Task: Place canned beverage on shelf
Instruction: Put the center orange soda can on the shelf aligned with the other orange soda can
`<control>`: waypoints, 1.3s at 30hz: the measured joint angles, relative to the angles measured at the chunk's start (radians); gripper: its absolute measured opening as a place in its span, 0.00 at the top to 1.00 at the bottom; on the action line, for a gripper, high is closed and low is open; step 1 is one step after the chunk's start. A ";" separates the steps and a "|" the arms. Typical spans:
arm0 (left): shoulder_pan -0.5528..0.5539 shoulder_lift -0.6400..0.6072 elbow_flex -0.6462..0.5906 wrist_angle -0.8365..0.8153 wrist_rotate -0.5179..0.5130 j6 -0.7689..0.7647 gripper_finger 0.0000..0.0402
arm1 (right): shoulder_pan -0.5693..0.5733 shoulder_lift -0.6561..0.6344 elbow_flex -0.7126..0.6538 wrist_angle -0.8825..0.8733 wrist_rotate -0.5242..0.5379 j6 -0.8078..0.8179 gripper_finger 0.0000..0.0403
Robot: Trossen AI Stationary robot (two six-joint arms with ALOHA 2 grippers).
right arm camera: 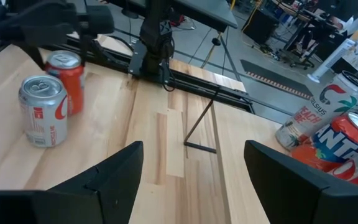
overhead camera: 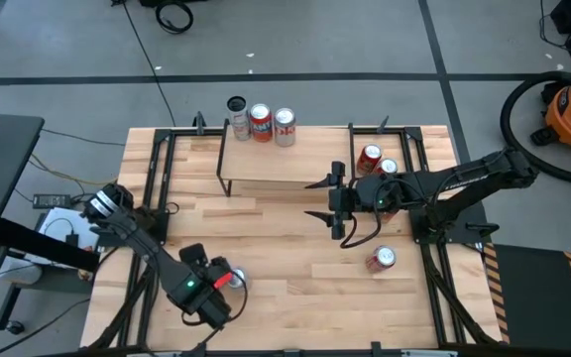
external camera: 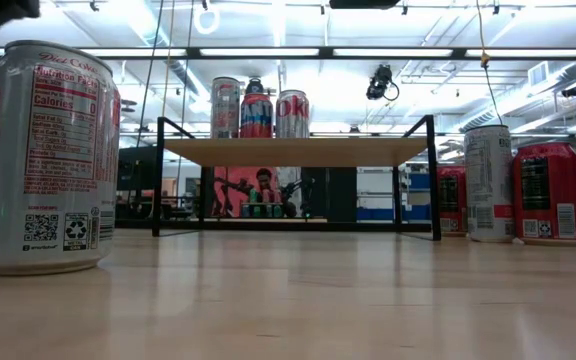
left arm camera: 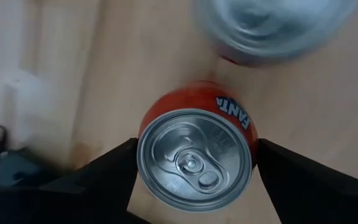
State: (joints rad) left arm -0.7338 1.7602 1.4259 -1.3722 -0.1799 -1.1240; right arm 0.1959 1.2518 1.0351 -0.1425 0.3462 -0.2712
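Standing upright, orange Fanta can (left arm camera: 194, 158), left gripper (left arm camera: 194, 171) spread either side, right gripper (overhead camera: 322, 198) apart near shelf (overhead camera: 276, 159).

Three cans (overhead camera: 261, 122) crowd the shelf (overhead camera: 295, 159) left end, right seemingly bare

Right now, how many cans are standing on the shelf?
3, in a row along the shelf's far edge, toward the left arm's side: a dark-topped can, a red can, a silver can. The low view shows none hidden.
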 joint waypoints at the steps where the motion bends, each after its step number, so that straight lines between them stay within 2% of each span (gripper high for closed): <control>1: 0.008 0.001 0.000 -0.009 -0.005 0.002 0.22 | 0.000 0.000 0.000 0.000 0.000 -0.001 0.28; 12: 0.067 -0.001 -0.008 -0.008 -0.011 0.072 0.22 | 0.000 0.000 0.000 0.000 0.000 -0.011 0.28; 19: 0.044 -0.011 -0.039 -0.011 -0.018 0.070 0.22 | 0.000 0.000 0.000 0.006 0.000 -0.011 0.28; 23: 0.047 -0.049 -0.063 0.002 -0.016 0.055 0.22 | 0.000 0.000 0.000 0.022 -0.001 -0.012 0.28; 32: 0.068 -0.201 -0.235 0.160 -0.033 0.039 0.22 | 0.000 0.000 0.000 0.021 -0.008 -0.016 0.28; 39: 0.093 -0.254 -0.261 0.177 -0.031 0.052 0.22 | 0.000 0.000 0.000 0.024 -0.008 -0.020 0.28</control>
State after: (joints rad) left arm -0.6404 1.5063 1.1652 -1.1951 -0.2108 -1.0718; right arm 0.1959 1.2522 1.0351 -0.1184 0.3386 -0.2909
